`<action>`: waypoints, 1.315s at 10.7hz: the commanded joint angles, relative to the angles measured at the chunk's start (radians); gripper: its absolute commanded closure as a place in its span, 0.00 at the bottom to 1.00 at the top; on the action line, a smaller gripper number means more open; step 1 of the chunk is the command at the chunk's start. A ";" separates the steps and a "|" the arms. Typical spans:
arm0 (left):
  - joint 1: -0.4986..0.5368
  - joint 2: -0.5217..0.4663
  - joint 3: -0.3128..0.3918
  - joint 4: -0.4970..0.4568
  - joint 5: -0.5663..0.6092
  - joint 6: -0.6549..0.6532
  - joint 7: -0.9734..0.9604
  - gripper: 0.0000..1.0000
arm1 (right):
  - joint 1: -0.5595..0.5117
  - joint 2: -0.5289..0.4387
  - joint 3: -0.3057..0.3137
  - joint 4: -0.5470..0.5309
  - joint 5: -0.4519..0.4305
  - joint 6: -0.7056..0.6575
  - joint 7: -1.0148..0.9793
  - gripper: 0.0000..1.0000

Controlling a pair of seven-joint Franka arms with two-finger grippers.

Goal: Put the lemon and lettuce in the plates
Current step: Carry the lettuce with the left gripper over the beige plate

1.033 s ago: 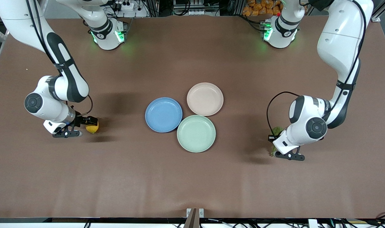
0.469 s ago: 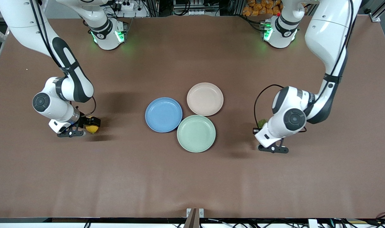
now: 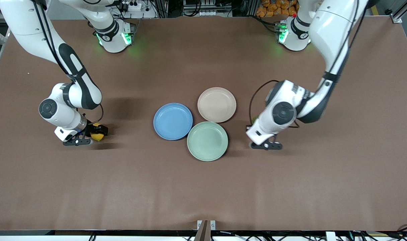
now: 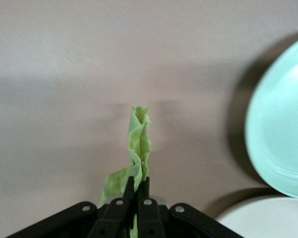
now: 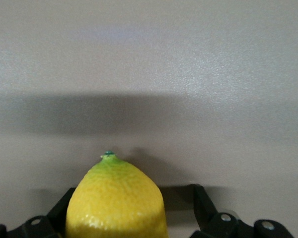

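Small oval yellow lemon [image 5: 116, 198]: between right gripper's open fingers, on brown table [image 3: 123, 187], toward right arm's end from round blue plate [image 3: 172, 121].
Green ruffled lettuce leaf [image 4: 138, 146]: pinched in left gripper [image 4: 136, 196], beside mint-green plate [image 3: 207, 141]; beige-pink plate [image 3: 216, 104] adjoining.

lettuce [image 4: 139, 144] nearer the plates [image 3: 216, 104]

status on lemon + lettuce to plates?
Done: lettuce picked up. In hand: the left gripper is shut on the lettuce, over the table beside the mint-green plate. The right gripper is open around the lemon toward the right arm's end. Left: the blue plate and beige-pink plate sit empty.
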 commanded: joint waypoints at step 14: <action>-0.342 0.008 0.006 -0.053 0.011 -0.006 -0.427 0.90 | 0.024 -0.029 0.025 0.116 0.017 -0.227 0.077 0.45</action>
